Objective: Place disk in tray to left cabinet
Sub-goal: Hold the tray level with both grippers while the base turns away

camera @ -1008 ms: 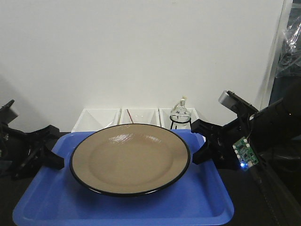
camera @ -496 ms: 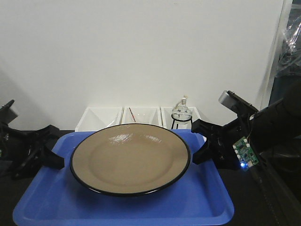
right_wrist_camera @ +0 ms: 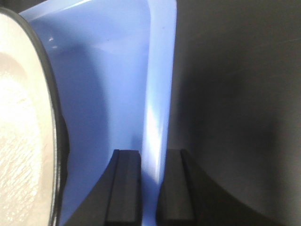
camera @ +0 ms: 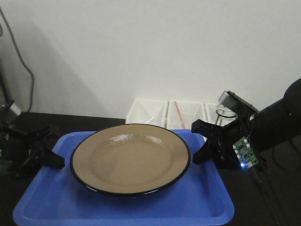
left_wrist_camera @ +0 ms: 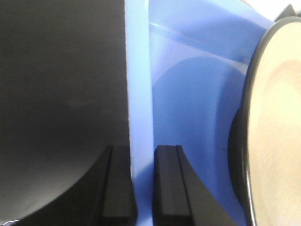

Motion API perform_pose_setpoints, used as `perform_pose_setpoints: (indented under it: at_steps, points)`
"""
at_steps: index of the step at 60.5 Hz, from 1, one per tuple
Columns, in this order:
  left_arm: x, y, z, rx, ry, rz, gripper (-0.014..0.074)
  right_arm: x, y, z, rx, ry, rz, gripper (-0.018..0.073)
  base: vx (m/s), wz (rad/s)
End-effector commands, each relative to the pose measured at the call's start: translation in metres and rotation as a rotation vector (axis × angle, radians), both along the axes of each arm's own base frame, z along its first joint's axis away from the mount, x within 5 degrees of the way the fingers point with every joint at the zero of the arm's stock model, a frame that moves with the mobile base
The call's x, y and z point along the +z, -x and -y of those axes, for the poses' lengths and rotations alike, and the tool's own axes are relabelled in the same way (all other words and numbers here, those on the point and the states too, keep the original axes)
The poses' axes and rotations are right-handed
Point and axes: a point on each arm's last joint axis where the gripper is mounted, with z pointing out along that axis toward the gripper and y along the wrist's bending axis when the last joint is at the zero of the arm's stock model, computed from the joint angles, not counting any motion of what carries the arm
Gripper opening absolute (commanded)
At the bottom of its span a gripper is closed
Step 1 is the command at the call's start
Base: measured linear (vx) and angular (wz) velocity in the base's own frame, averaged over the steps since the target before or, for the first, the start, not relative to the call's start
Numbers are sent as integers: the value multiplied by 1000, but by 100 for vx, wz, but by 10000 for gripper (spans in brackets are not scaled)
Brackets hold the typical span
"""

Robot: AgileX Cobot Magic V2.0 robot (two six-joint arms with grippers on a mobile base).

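Disk [camera: 130, 157]: lies flat in the middle of the blue tray [camera: 122, 209]. Its black rim comes close to both side lips, and it is level as far as I can see.
Left gripper [left_wrist_camera: 142, 184]: my two pads are pressed together on the tray's left lip, one inside and one outside. The disk's edge is just beside the inner pad, not touching it.
Right gripper [right_wrist_camera: 150, 188]: the same pinch on the right lip, jaws closed onto the plastic, with the disk just inboard.
Done so far: the disk is loaded on the tray and I hold both sides, so I judge this to be the carry stage.
Left to do: get the tray to the cabinet, slide it onto a shelf and let go with both grippers. Only the carrying has begun, with a turn to the left.
Cabinet: not in any view, so I cannot place it from here.
Height: the tray is lifted, not resting on the dark table [camera: 84, 123]. The wrist views show only blurred black beneath the lips.
Cut off: the tray's near edge runs to the bottom of the front view.
Half hidden: white bins [camera: 164, 112] by the wall, and a glass item [camera: 225, 113] behind my right arm that is too obscured to name.
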Motion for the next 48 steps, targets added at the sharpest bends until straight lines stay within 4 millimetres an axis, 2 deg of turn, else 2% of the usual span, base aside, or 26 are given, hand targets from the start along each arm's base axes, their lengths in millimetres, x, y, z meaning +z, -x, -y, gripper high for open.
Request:
perform_pose_setpoints:
  at_steps: [1, 48]
  points:
    - [35, 13, 23, -29, 232, 49, 0, 40, 15, -20, 29, -235, 51, -6, -16, 61]
    - [34, 13, 23, -34, 232, 44, 0, 40, 15, -20, 31, -234, 49, -6, -14, 70]
